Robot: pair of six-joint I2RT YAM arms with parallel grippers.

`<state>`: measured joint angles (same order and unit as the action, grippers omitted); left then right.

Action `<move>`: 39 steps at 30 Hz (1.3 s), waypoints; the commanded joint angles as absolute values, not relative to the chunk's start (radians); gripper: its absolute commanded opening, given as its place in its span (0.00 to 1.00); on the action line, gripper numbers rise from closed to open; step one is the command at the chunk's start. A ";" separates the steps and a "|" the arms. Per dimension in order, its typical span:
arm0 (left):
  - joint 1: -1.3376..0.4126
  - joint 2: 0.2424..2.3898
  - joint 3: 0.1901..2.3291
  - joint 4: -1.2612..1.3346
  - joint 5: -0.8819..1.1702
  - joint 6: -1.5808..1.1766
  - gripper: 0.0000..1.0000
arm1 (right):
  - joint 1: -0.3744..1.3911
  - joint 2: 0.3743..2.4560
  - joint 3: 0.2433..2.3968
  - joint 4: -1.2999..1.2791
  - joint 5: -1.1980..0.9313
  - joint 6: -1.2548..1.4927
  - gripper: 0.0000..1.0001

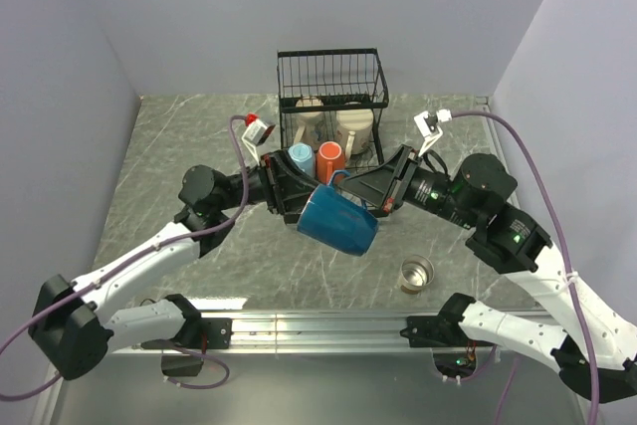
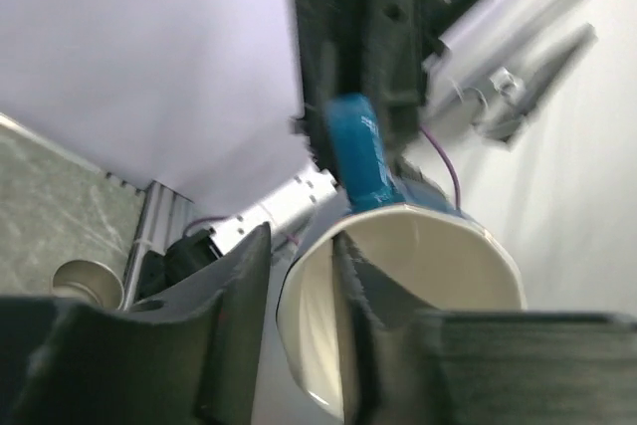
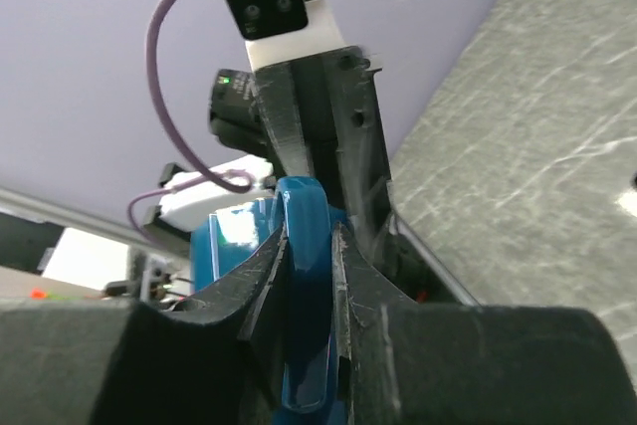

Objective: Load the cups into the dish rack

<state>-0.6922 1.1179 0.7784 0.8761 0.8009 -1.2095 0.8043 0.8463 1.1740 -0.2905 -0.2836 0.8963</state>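
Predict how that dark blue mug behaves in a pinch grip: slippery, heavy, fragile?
Probably rigid and fairly heavy: the dark blue mug looks like thick-walled glazed ceramic. Its glossy handle, pinched by the right gripper, may slip or pivot. Likely chips if dropped.

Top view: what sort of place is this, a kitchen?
Probably a robot test booth, not a kitchen: plain walls box in a marble-patterned table, two arms sit on a metal rail, and a wire dish rack holds mugs.
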 commanded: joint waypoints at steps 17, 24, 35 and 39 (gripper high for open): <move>-0.523 0.905 0.779 -0.086 0.289 -0.856 0.66 | 0.605 0.994 1.550 -0.850 -0.175 0.675 0.00; -0.523 0.887 0.827 -0.285 0.154 -0.729 0.94 | 0.512 1.343 1.793 -1.120 -0.069 0.589 0.00; -0.522 0.844 0.798 -0.373 0.138 -0.663 0.97 | 0.388 1.776 1.980 -1.176 -0.011 0.603 0.00; -0.522 0.842 0.781 -0.367 0.152 -0.646 0.96 | 0.374 1.923 2.124 -1.232 -0.003 0.606 0.00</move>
<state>-0.5251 0.8513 0.7910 -0.3656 0.1528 -0.6888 0.3874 1.9034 1.9972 -1.1950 -0.0067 0.5938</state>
